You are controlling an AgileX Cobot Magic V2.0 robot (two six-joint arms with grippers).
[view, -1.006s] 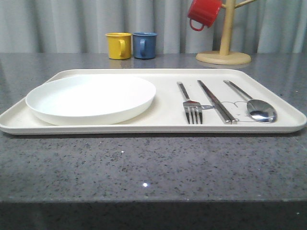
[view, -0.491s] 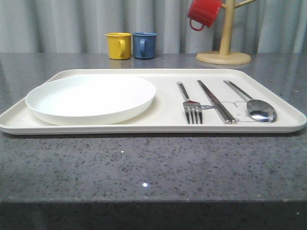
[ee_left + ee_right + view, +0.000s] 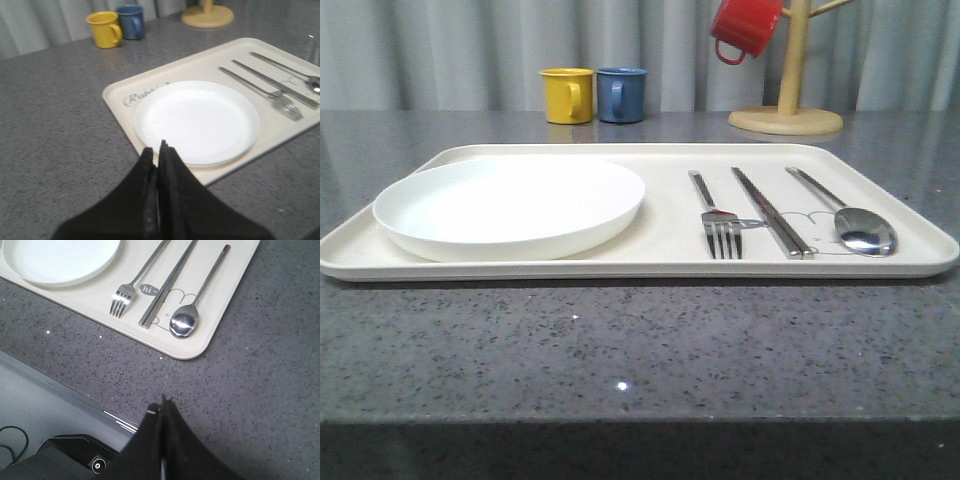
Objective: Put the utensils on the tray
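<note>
The cream tray (image 3: 660, 255) lies across the table's middle. On its left part rests the white plate (image 3: 510, 205). To the right lie the fork (image 3: 718, 222), the chopsticks (image 3: 772, 213) and the spoon (image 3: 855, 225), side by side on the rabbit drawing. My left gripper (image 3: 157, 149) is shut and empty, held above the tray's near left corner (image 3: 117, 95) beside the plate (image 3: 197, 120). Over bare table near the front edge, my right gripper (image 3: 161, 407) is shut and empty, short of the tray corner (image 3: 187, 352) with the spoon (image 3: 184, 322), chopsticks (image 3: 165, 287) and fork (image 3: 125, 295).
A yellow mug (image 3: 567, 95) and a blue mug (image 3: 621, 94) stand at the back. A wooden mug tree (image 3: 788, 110) with a red mug (image 3: 744, 28) hanging on it stands at the back right. Grey speckled table (image 3: 640, 350) stretches in front of the tray.
</note>
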